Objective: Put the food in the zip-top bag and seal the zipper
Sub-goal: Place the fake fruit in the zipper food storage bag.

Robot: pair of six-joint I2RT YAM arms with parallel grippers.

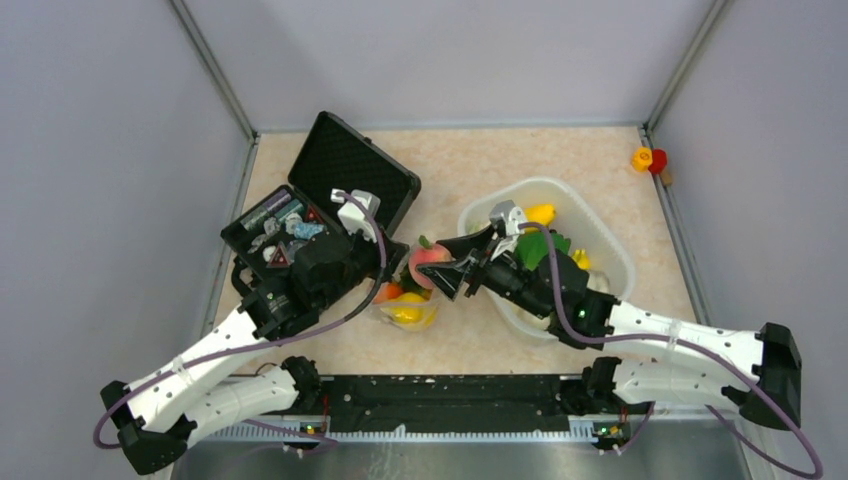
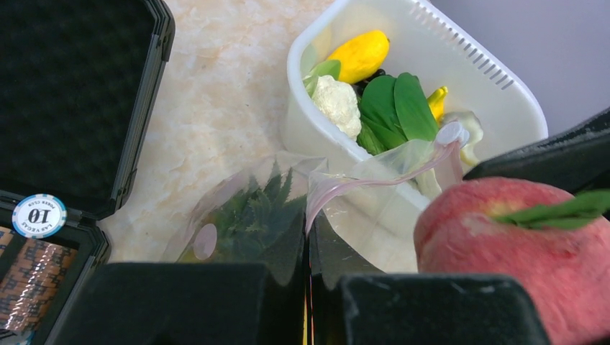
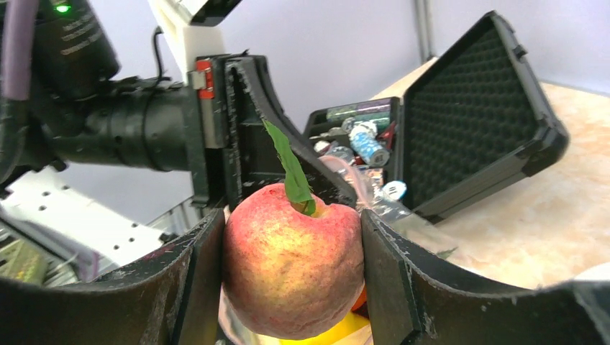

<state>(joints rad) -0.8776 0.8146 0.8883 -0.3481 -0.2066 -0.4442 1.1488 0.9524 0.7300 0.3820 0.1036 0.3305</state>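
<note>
My right gripper is shut on the peach, red-yellow with a green leaf, and holds it over the zip-top bag's mouth; in the top view the peach hangs above the bag. My left gripper is shut on the bag's edge by the pink zipper, holding it up. A pineapple crown and yellow and orange pieces lie inside the bag. The white tub holds a yellow mango, a cauliflower and green leaves.
An open black case with poker chips and small items stands at the left, close behind the left gripper. A yellow and red toy lies in the far right corner. Grey walls enclose the table on three sides.
</note>
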